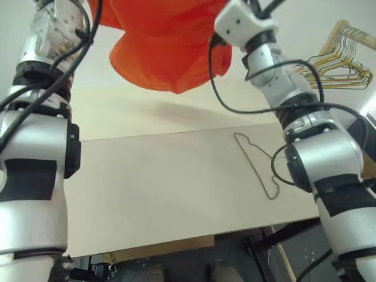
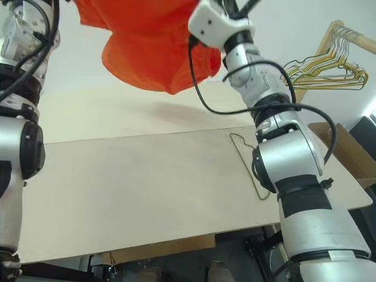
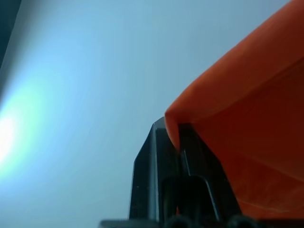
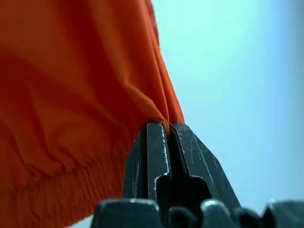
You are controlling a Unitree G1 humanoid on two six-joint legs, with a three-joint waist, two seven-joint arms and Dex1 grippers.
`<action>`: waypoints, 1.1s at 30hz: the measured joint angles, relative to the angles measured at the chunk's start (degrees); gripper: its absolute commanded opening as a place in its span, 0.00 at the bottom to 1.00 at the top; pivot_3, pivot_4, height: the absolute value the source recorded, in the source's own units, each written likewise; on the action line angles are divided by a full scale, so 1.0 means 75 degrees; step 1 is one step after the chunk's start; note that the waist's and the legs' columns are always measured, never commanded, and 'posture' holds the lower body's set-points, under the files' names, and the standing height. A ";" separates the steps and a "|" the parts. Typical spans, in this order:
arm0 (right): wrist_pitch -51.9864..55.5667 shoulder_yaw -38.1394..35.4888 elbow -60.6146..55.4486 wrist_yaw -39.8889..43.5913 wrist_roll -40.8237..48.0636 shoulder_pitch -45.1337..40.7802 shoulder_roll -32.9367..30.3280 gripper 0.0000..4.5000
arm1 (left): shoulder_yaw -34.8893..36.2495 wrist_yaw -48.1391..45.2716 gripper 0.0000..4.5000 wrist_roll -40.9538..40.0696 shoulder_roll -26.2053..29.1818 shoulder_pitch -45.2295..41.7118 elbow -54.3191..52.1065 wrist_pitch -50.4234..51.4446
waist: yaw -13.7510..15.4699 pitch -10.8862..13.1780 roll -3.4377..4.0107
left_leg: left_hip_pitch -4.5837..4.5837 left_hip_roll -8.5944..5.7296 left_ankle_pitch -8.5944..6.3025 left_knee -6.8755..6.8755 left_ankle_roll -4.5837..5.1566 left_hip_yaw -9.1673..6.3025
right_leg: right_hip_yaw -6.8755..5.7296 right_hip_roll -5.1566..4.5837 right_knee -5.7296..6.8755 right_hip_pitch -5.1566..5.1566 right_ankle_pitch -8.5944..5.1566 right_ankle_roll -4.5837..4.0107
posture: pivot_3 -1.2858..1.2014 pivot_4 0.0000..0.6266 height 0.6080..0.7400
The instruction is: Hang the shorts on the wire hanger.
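Arms raised, both grippers [image 3: 176,137] [image 4: 167,128] pinching shorts [image 1: 167,44]

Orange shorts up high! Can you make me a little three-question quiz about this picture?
1. True or false: the shorts lie flat on the table.
2. Where is the wire hanger? A) on the table B) in a gripper C) on the floor
3. How many grippers pinch the shorts?

Key:
1. False, they hang in the air.
2. A.
3. Two: the left gripper and the right gripper.
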 measured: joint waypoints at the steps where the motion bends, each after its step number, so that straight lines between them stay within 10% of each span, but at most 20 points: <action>1: -0.0398 0.0233 0.0011 0.0156 -0.0205 0.0487 -0.0210 0.00 | 0.0008 -0.0516 0.01 -0.0111 0.0176 0.0664 -0.0185 -0.0591 | 0.0002 -0.0010 0.0013 | 0.0057 0.0001 -0.0009 -0.0005 0.0014 0.0007 | 0.0001 -0.0003 -0.0020 0.0051 -0.0002 0.0001 | 0.54 0.00 1.00; 5: -0.1367 0.0773 0.0059 0.0883 -0.0576 0.1640 -0.0419 0.00 | 0.0302 -0.2484 0.01 -0.1234 0.0424 0.3278 -0.1477 -0.1421 | -0.0128 -0.0008 0.0017 | -0.0014 -0.0002 0.0012 0.0033 0.0014 -0.0002 | 0.0007 -0.0017 0.0033 -0.0011 0.0020 0.0001 | 0.55 0.00 1.00; 12: -0.3555 0.1257 -0.0139 0.3396 -0.0482 0.3414 -0.0928 0.00 | 0.1152 -0.6854 0.01 -0.5260 0.2316 1.0090 -0.8193 0.0762 | -0.0664 -0.0012 0.0016 | -0.0025 0.0019 -0.0001 0.0019 0.0033 -0.0077 | 0.0019 -0.0036 0.0014 -0.0028 0.0008 0.0014 | 0.55 0.00 1.00; 21: -0.4616 0.1355 -0.1191 0.5651 0.0110 0.4349 -0.0984 0.00 | 0.3400 -1.0168 0.01 -0.6650 0.4583 1.3558 -1.1107 0.2630 | -0.0439 0.0010 0.0022 | 0.0366 0.0003 -0.0058 0.0015 0.0143 -0.0047 | 0.0010 -0.0071 -0.0023 0.0352 -0.0024 -0.0010 | 0.55 0.00 1.00; 33: -0.4716 0.1590 -0.2435 0.5773 -0.0404 0.5028 -0.1643 0.00 | 0.4533 -1.1186 0.01 -0.6207 0.4076 1.5629 -1.4228 0.4406 | -0.0142 0.0005 0.0012 | 0.0368 0.0001 -0.0069 0.0010 0.0140 -0.0033 | 0.0019 -0.0073 -0.0012 0.0346 -0.0063 -0.0047 | 0.54 0.00 1.00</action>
